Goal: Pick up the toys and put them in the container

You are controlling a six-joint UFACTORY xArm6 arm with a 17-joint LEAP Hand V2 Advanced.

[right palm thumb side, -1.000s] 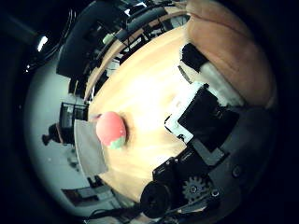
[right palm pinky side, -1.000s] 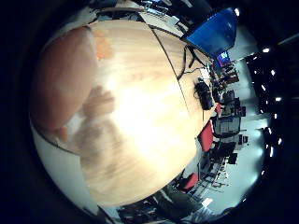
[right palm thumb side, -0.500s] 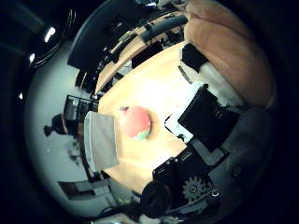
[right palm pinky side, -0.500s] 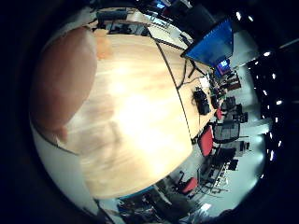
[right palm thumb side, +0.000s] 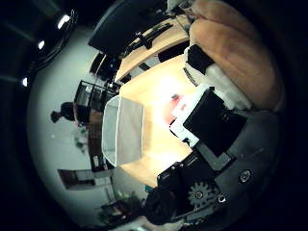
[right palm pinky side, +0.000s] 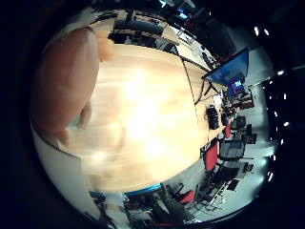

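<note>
A brown soft toy (right palm pinky side: 62, 90) lies close against my palm, above the wooden table (right palm pinky side: 143, 109). In the thumb side view the white and black fingers of my right hand (right palm thumb side: 211, 125) curl against this toy (right palm thumb side: 236, 48). A pale grey open container (right palm thumb side: 122, 130) stands on the table near its edge. Beside the container a red toy (right palm thumb side: 169, 110) lies on the table, mostly hidden behind one of my fingers.
Past the table's far edge are a blue screen (right palm pinky side: 231, 71) and red chairs (right palm pinky side: 209, 157). Another wooden table (right palm thumb side: 149, 43) stands behind this one. The floor drops away beyond the table edge by the container.
The views have swept across the table. The grey container has come fully into view, and the red toy now sits behind my finger. The brown toy stays against the palm.
</note>
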